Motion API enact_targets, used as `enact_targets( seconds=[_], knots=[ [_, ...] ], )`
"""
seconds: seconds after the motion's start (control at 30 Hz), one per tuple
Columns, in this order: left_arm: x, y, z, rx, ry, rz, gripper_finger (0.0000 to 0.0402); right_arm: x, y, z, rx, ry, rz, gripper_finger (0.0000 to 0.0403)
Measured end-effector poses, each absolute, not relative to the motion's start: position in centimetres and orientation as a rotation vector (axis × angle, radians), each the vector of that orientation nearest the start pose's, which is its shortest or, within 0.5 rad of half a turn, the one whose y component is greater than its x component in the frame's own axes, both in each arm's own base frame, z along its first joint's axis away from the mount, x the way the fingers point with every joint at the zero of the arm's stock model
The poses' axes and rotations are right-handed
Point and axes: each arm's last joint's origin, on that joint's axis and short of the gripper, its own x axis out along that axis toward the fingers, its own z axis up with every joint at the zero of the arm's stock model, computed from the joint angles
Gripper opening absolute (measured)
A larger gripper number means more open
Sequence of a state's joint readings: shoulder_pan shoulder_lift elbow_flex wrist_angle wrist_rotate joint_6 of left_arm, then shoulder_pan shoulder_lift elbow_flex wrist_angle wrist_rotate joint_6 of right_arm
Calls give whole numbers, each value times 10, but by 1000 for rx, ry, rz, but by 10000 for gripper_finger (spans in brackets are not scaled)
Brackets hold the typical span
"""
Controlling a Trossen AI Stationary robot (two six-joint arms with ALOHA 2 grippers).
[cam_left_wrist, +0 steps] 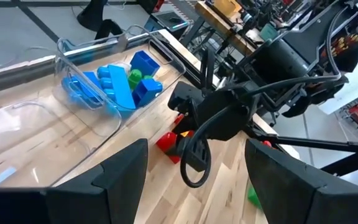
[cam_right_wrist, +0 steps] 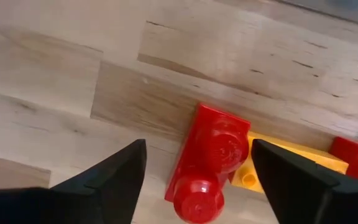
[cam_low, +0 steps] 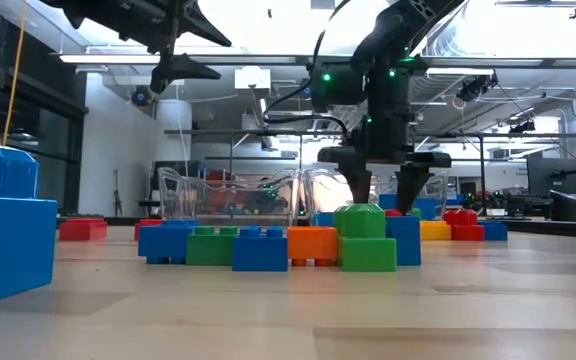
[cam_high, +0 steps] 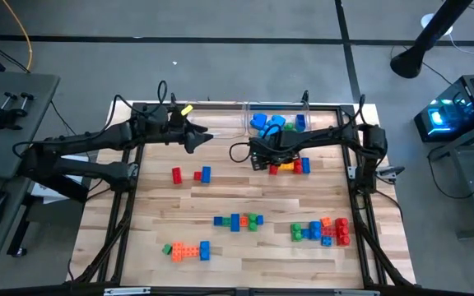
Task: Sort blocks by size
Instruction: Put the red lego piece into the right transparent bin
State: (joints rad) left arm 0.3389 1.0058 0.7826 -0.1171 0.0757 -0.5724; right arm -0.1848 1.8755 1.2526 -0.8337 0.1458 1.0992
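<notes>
The right gripper (cam_high: 263, 162) hangs low with its fingers spread apart, over a red brick (cam_right_wrist: 207, 163) that touches a yellow brick (cam_right_wrist: 278, 168), at 12 o'clock on the table (cam_high: 220, 197). The left gripper (cam_high: 204, 136), also spread, waits at 11 o'clock, raised. Blue blocks (cam_high: 268, 122) lie in the clear bin (cam_high: 253, 109).

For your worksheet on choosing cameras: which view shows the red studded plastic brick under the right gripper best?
The right wrist view: the red studded plastic brick shows clearly in it, between open fingers. The high view shows a red speck beside the right gripper; the left wrist view shows part; the low view hides it.
</notes>
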Motion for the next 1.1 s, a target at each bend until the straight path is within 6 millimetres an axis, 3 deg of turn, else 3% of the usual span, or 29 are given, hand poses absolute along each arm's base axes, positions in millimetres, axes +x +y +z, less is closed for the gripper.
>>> enact_targets(
  seconds=[0.57,0.67,0.77,0.93,1.0,1.1],
  knots=[
    [210,72,299,-621,247,361,252,342,-71,171,807,1171,-977,101],
    [210,72,299,-608,249,359,252,347,-72,192,765,1124,-940,78],
    [210,72,299,-607,251,360,252,350,-74,225,698,1054,-916,61],
    [209,72,297,-609,272,365,252,337,-89,285,541,937,-991,16],
    [209,72,296,-610,282,373,252,332,-97,298,518,911,-978,2],
    [208,72,295,-612,296,381,252,335,-105,303,544,891,-879,12]
  ],
)
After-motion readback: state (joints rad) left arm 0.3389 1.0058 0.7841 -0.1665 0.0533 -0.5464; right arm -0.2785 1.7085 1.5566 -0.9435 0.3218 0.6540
